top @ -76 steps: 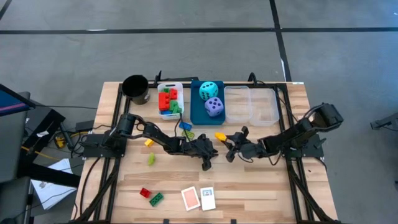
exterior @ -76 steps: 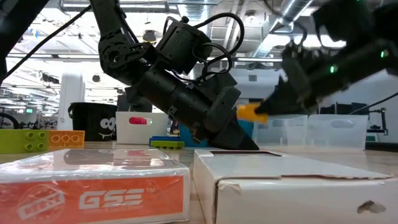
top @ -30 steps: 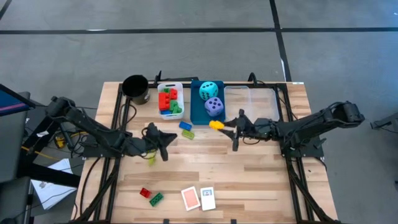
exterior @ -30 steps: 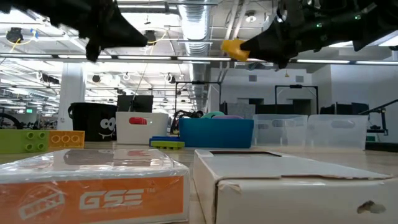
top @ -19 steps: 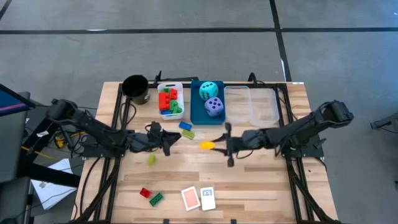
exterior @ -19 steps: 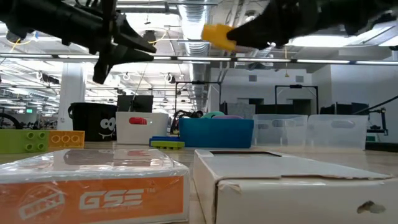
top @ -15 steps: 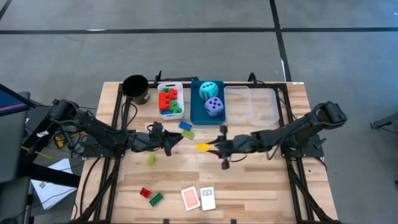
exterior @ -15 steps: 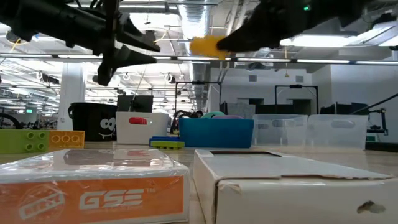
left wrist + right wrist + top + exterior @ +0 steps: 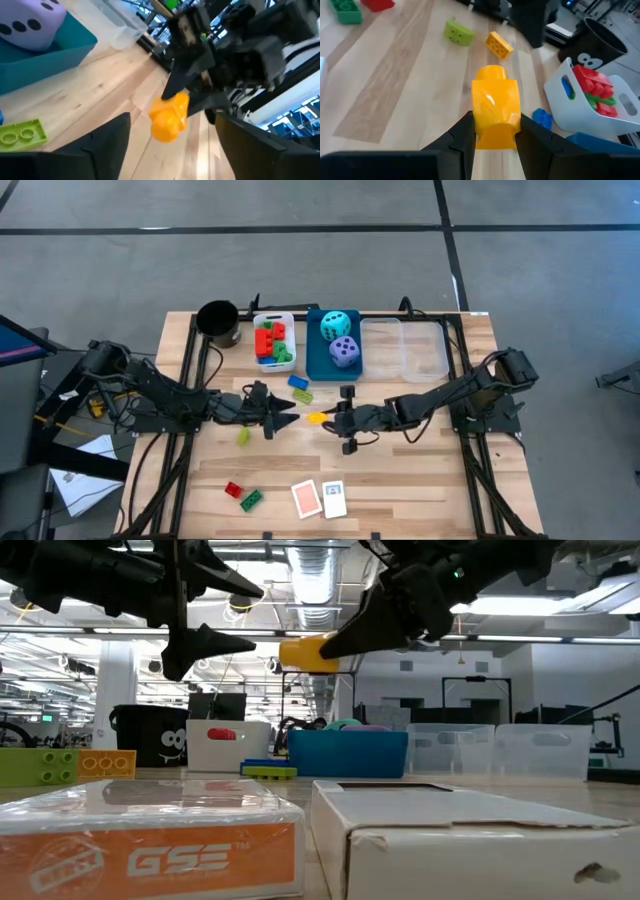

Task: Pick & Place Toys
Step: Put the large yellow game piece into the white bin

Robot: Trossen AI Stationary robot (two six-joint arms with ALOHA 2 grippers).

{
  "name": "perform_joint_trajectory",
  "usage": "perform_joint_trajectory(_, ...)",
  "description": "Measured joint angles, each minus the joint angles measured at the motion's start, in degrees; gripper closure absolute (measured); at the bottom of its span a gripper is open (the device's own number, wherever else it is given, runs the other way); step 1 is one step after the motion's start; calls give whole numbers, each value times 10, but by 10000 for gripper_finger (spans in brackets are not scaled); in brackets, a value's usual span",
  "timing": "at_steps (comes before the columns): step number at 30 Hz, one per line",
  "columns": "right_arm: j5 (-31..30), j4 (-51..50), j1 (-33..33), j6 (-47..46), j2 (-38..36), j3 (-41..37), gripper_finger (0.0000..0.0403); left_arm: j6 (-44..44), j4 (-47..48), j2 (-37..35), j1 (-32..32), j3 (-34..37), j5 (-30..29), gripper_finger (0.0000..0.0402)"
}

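The yellow brick (image 9: 495, 107) is a small plastic piece with a round stud on its end and smooth, shiny sides. The right claw (image 9: 336, 418) grips it between its two dark fingers and holds it in the air over the middle of the wooden counter (image 9: 420, 480), well above the surface as the low view shows. The left claw (image 9: 285, 414) is just beside it, to the left; its fingers are spread apart and hold nothing, and its tips point toward the brick.

On the counter, a blue brick (image 9: 298, 382) and a light green brick (image 9: 304, 395) lie close together, near the white bin (image 9: 262, 320), which contains red and green bricks. The blue bin (image 9: 316, 360) holds a cyan die (image 9: 336, 324) and a purple die (image 9: 344, 352), both with dark dots. To the right of it stand two clear bins (image 9: 404, 348). A black cup (image 9: 218, 323) stands at the far left corner; in the right wrist view it shows cartoon eyes and a smile.

On the left side lie a small orange brick (image 9: 240, 408) and a lime brick (image 9: 243, 437). Nearer, a red brick (image 9: 233, 489) and a green brick (image 9: 251, 499) lie together. Two card packs are at the near edge: the orange pack (image 9: 150, 840) carries the letters "GSE", and the white pack (image 9: 470, 840) has no writing that I can read.
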State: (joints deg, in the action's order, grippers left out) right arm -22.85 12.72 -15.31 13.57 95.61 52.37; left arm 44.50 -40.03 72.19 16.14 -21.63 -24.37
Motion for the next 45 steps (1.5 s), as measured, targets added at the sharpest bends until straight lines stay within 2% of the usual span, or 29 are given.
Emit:
perform_joint_trajectory(6,-47,10,-9,5,-1,3,289,16,-4,25,0,0,6,94)
perform_joint_trajectory(14,-49,34,-12,14,-1,3,289,23,-46,59,-7,-12,9,100)
perform_joint_trajectory(23,-52,37,-12,15,-1,3,289,17,-45,118,-24,-65,69,100)
perform_joint_trajectory(45,-57,77,-12,16,-1,3,289,6,-44,120,-28,-77,62,105)
